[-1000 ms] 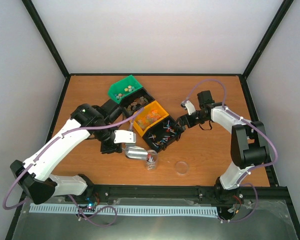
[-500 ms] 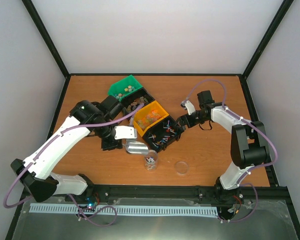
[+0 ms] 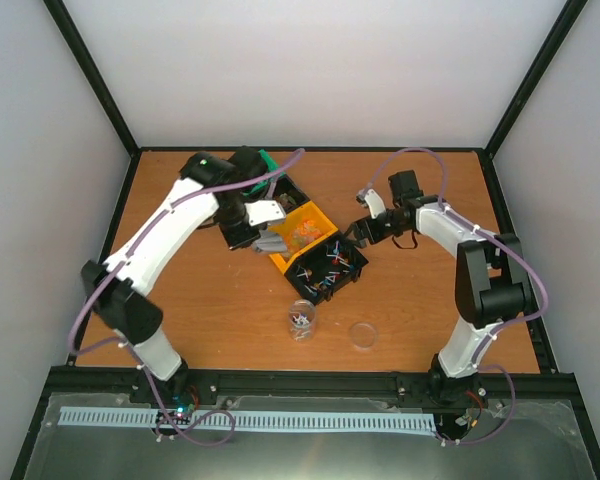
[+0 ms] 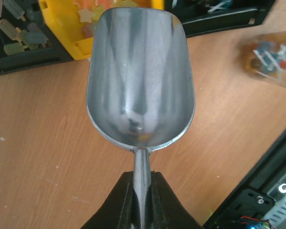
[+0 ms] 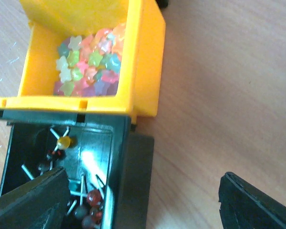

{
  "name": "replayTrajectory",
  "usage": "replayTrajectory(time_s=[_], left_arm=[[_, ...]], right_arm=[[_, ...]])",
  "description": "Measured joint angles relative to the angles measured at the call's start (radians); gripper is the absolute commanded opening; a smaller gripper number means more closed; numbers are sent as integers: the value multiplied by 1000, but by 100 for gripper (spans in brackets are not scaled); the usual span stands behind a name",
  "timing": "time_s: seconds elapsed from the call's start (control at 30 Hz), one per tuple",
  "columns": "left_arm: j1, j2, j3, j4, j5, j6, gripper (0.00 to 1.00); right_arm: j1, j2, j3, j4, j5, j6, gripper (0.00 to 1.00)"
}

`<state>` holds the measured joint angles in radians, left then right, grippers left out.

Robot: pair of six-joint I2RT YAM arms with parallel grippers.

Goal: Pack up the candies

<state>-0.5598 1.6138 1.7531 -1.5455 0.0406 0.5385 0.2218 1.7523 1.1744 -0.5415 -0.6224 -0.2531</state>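
Note:
My left gripper (image 3: 258,238) is shut on the handle of the silver scoop (image 4: 140,81). The scoop's bowl is empty and hangs over the table just in front of the yellow bin (image 4: 78,45), which holds star-shaped candies (image 5: 88,67). The clear jar (image 3: 301,322) stands near the front with a few stick candies inside; it also shows in the left wrist view (image 4: 271,55). My right gripper (image 5: 143,205) is open and straddles the wall of the black bin (image 5: 128,181) of stick candies (image 5: 88,198), with one finger inside it and one over the table.
A green bin (image 3: 272,162) and a second black bin (image 3: 292,190) with pale candies (image 4: 19,31) sit behind the yellow one. The jar's clear lid (image 3: 363,335) lies right of the jar. Black rails edge the table.
My left arm has carried the scoop from beside the jar back and up toward the bins. The right gripper has shifted slightly back at the black bin.

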Motion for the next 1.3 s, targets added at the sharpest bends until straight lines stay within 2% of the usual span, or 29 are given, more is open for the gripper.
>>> replayTrajectory(time_s=[0.17, 0.53, 1.0, 1.3], left_arm=[[0, 183, 132, -34, -87, -40, 1], [0, 382, 290, -70, -196, -43, 1], [-20, 499, 303, -66, -228, -49, 1], [-35, 560, 336, -48, -259, -49, 1]], right_arm=[[22, 56, 71, 18, 17, 13, 83], [83, 148, 165, 93, 24, 94, 77], [124, 256, 250, 165, 29, 143, 51], [150, 298, 277, 182, 35, 150, 27]])
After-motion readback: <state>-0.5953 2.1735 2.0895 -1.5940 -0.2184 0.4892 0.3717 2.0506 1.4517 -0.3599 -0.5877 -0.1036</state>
